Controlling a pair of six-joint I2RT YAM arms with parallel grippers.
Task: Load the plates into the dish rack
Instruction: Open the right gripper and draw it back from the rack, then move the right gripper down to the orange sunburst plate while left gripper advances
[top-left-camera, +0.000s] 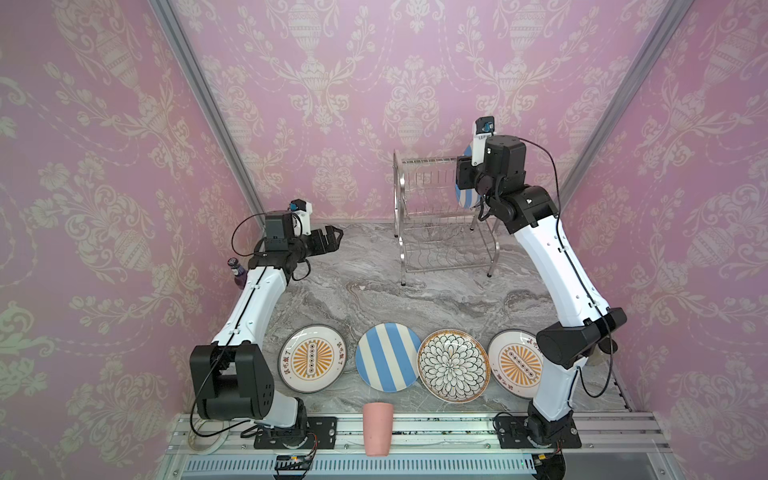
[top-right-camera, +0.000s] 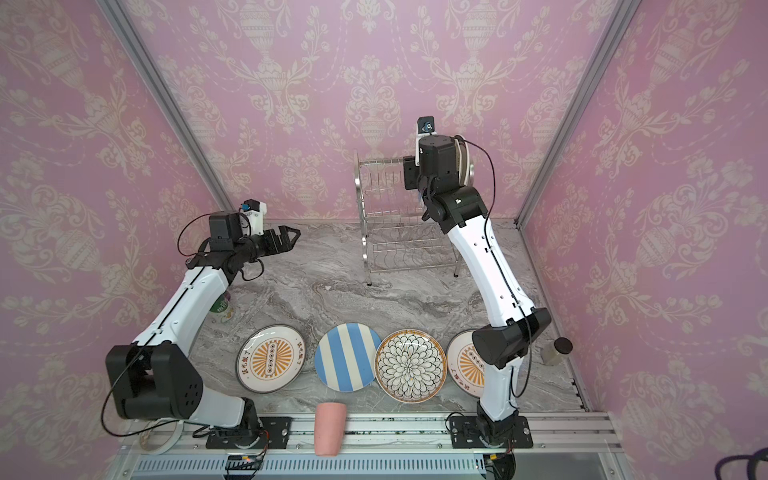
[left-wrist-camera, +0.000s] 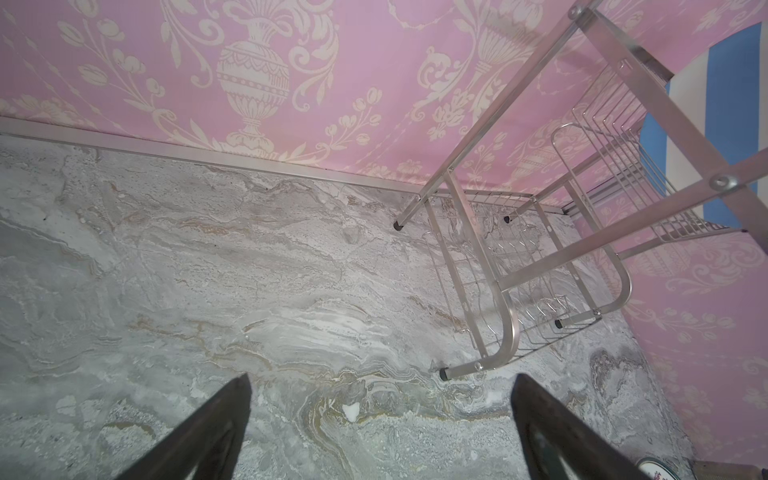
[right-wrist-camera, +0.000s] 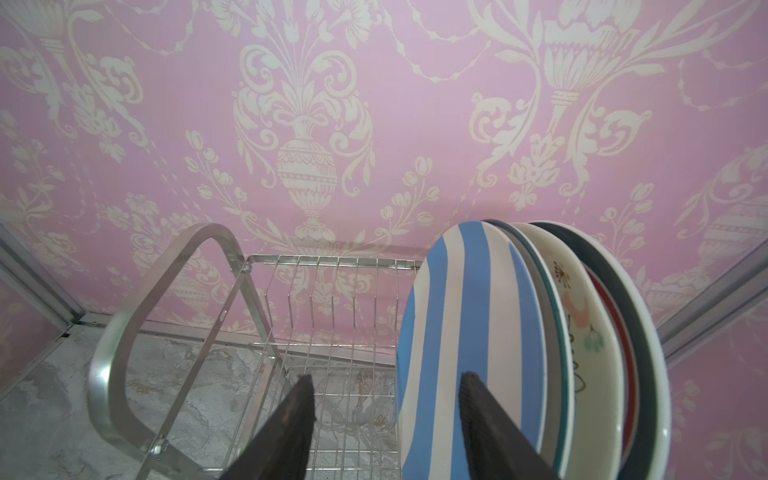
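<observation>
The dish rack (top-left-camera: 446, 232) (top-right-camera: 399, 232) stands at the back of the marble table. Several plates stand on edge at the right end of its top tier; a blue-white striped plate (right-wrist-camera: 465, 311) (top-left-camera: 463, 198) is foremost, with a cream floral plate (right-wrist-camera: 577, 316) and dark-rimmed ones behind. My right gripper (right-wrist-camera: 388, 384) is open at that tier, with nothing between its fingers. Several plates lie flat along the table front: an orange-sunburst plate (top-left-camera: 312, 358), a striped plate (top-left-camera: 387, 356), a black-white petal plate (top-left-camera: 453, 365), and a second sunburst plate (top-left-camera: 515, 359). My left gripper (top-left-camera: 334, 235) (left-wrist-camera: 380, 386) hangs open and empty over bare table.
A pink cup (top-left-camera: 377, 430) stands on the front rail. A purple bottle (top-left-camera: 237, 274) and a green-white bottle (top-right-camera: 222, 309) sit behind the left arm. A black-lidded jar (top-right-camera: 557, 351) stands at the right edge. The rack's lower tier (left-wrist-camera: 498, 257) holds nothing.
</observation>
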